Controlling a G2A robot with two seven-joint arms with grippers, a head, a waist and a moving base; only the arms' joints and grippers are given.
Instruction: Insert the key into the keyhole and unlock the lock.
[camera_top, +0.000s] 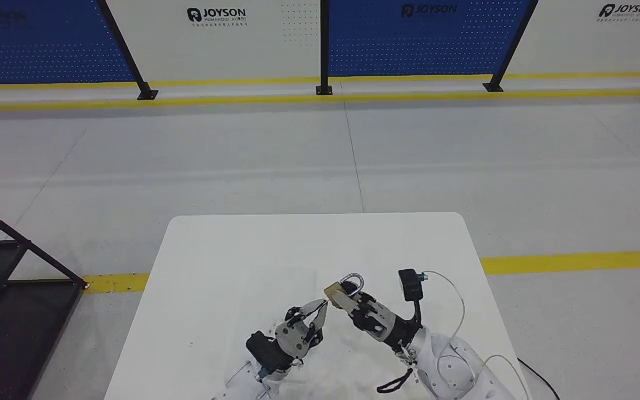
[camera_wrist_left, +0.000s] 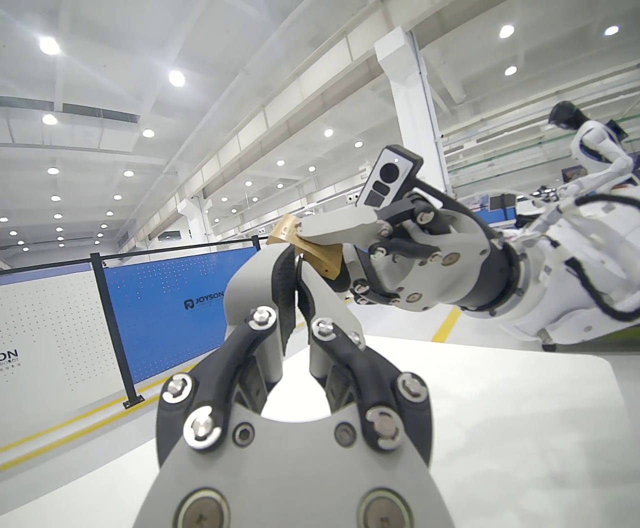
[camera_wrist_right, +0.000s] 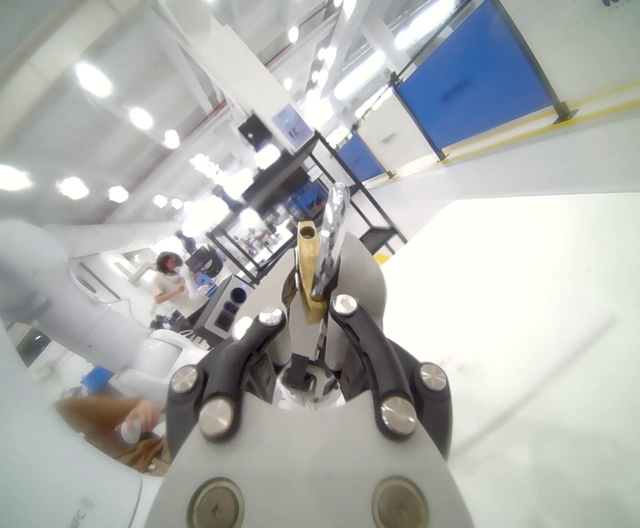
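White arms (camera_wrist_left: 550, 285) with black cables (camera_wrist_left: 592, 285) end in grey metal fingers (camera_wrist_left: 250, 285) on black linkages (camera_wrist_left: 240, 345) fastened by silver screws (camera_wrist_left: 200, 430).

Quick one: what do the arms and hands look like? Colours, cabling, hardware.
The left hand and right hand both have light-grey metal fingers, black curved linkage bars and silver screws. The white right arm shell ends in a dark wrist collar, with black cables running along it and a black wrist camera module.
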